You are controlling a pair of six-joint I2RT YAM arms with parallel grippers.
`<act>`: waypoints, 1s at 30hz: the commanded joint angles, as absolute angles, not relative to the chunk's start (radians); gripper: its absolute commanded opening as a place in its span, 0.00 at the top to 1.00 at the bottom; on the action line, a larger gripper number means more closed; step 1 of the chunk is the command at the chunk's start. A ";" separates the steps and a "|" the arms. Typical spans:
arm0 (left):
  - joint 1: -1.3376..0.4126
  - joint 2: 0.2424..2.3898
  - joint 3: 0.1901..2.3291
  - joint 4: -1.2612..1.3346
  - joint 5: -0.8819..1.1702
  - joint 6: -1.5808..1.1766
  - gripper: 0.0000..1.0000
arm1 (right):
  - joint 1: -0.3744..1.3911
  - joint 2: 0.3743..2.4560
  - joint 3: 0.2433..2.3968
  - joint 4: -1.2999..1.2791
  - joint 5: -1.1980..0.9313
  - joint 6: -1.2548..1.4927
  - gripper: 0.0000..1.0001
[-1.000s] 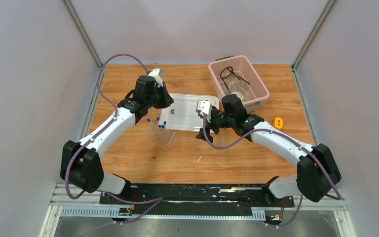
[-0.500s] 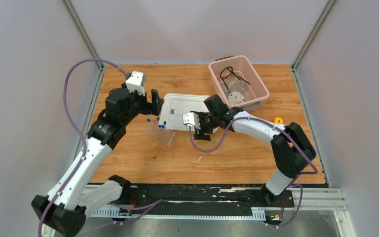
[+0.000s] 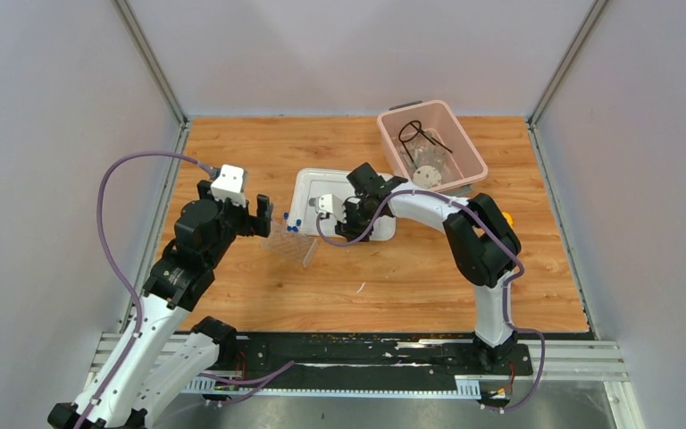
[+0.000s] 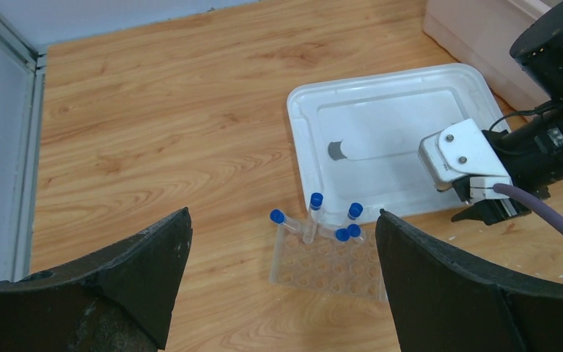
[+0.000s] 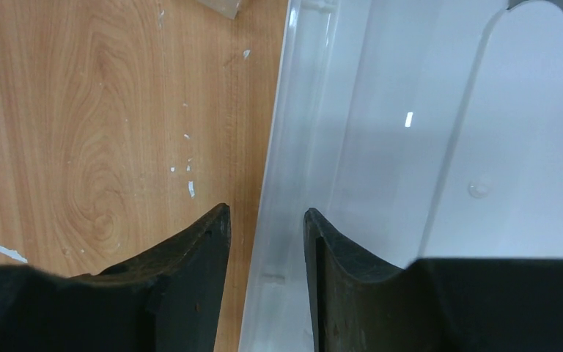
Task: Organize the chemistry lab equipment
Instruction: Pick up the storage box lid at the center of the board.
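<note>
A clear tube rack (image 3: 295, 243) (image 4: 330, 265) lies on the wood with several tiny blue-capped tubes (image 3: 291, 224) (image 4: 315, 199) leaning at its far edge. My left gripper (image 3: 263, 214) (image 4: 284, 214) hangs open just left of the rack, holding nothing. My right gripper (image 3: 346, 232) (image 5: 266, 210) is at the near edge of the white lid (image 3: 322, 186) (image 5: 381, 147). Its jaws are narrowed, one over the wood and one over the lid, and a strip of wood shows beside the rim. The black wire tripod (image 3: 414, 134) and a bag with a white disc (image 3: 426, 174) lie in the pink bin (image 3: 473, 161).
The pink bin stands at the back right, and its wall (image 4: 476, 33) shows beyond the lid (image 4: 381, 110) in the left wrist view. A small orange object (image 3: 507, 217) peeks out behind the right arm. Grey walls enclose the table on three sides.
My left gripper opened and drew back from the lid, toward the near left. My right gripper came down to the lid's near edge while its jaws narrowed around the rim.
</note>
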State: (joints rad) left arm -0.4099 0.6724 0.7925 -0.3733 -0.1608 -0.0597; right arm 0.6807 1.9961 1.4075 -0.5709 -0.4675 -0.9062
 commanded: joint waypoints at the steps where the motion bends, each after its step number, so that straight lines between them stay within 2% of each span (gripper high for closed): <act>1: -0.407 0.662 0.803 -0.349 -0.171 -0.034 0.00 | 0.688 2.026 1.446 -0.575 -0.446 -0.876 0.61; 8: -0.407 0.662 0.801 -0.351 -0.168 -0.034 0.00 | 0.700 2.078 1.463 -0.578 -0.377 -0.857 0.84; 18: -0.407 0.659 0.796 -0.351 -0.169 -0.034 0.00 | 0.715 2.043 1.422 -0.539 -0.334 -0.864 0.88; 22: -0.407 0.660 0.797 -0.350 -0.168 -0.036 0.00 | 0.721 2.089 1.448 -0.573 -0.300 -0.854 1.00; 30: -0.407 0.661 0.795 -0.344 -0.122 -0.047 0.00 | 0.679 2.079 1.582 -0.684 -0.404 -0.703 1.00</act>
